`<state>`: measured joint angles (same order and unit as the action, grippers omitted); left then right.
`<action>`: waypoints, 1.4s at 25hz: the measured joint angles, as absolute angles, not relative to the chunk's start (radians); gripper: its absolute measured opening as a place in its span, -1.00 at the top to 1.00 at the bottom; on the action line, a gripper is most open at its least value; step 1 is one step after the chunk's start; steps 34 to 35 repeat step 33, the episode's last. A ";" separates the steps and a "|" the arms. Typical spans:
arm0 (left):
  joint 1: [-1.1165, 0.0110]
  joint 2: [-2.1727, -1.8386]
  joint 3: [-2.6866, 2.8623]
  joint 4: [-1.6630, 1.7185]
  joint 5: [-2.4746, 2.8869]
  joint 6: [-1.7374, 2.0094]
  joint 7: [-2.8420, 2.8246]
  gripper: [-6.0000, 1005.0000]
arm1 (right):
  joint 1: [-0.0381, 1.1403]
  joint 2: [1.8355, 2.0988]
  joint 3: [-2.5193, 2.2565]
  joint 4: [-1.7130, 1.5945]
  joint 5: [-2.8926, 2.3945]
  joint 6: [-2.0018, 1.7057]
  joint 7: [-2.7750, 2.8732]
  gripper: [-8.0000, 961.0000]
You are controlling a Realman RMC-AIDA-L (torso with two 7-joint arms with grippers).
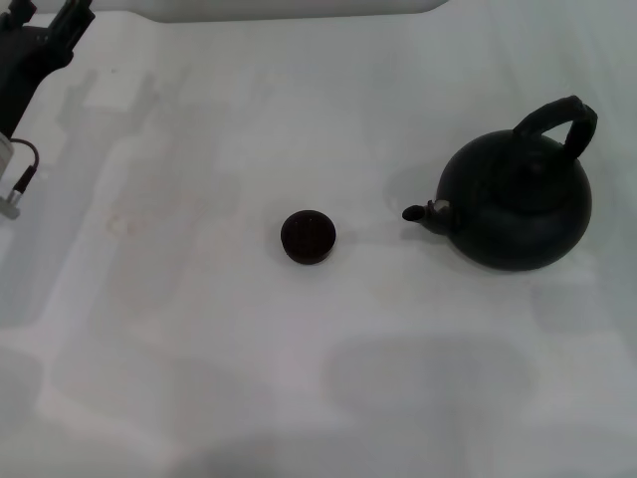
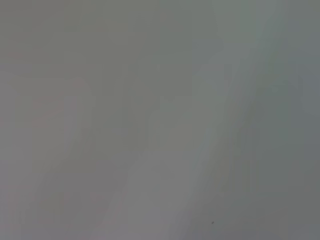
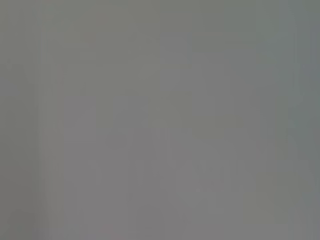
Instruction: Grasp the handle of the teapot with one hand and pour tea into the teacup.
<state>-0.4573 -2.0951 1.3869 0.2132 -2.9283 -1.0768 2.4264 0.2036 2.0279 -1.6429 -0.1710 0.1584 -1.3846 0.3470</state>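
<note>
In the head view the large round matte-black teapot (image 1: 518, 199) stands upright on the white table at the right. Its stubby spout (image 1: 423, 212) points left toward the teacup. Its thick black arched handle (image 1: 562, 119) rises over its top. The tiny dark brown-black teacup (image 1: 308, 236) stands near the middle of the table, apart from the pot. My left gripper (image 1: 40, 50) shows as a dark shape at the far left corner, far from both things. My right gripper is out of view. Both wrist views show only plain grey surface.
The white table (image 1: 199, 329) spreads around the cup and pot. A cable and a small connector (image 1: 20, 179) hang at the left edge below the left arm. The table's far edge (image 1: 299, 15) runs along the back.
</note>
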 joint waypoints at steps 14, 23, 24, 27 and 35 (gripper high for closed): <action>-0.460 -2.095 1.387 0.212 -2.928 -1.077 2.426 -0.72 | 0.205 2.028 -1.650 -0.169 0.158 -1.360 0.355 -0.82; -0.467 -2.095 1.387 0.203 -2.928 -1.077 2.425 -0.72 | 0.206 2.028 -1.651 -0.169 0.156 -1.360 0.356 -0.82; -0.467 -2.095 1.387 0.202 -2.928 -1.077 2.425 -0.72 | 0.206 2.028 -1.651 -0.169 0.156 -1.360 0.356 -0.82; -0.469 -2.095 1.387 0.202 -2.928 -1.077 2.425 -0.72 | 0.206 2.028 -1.654 -0.169 0.156 -1.360 0.357 -0.82; -0.473 -2.094 1.387 0.202 -2.928 -1.077 2.426 -0.72 | 0.206 2.028 -1.665 -0.173 0.156 -1.367 0.357 -0.82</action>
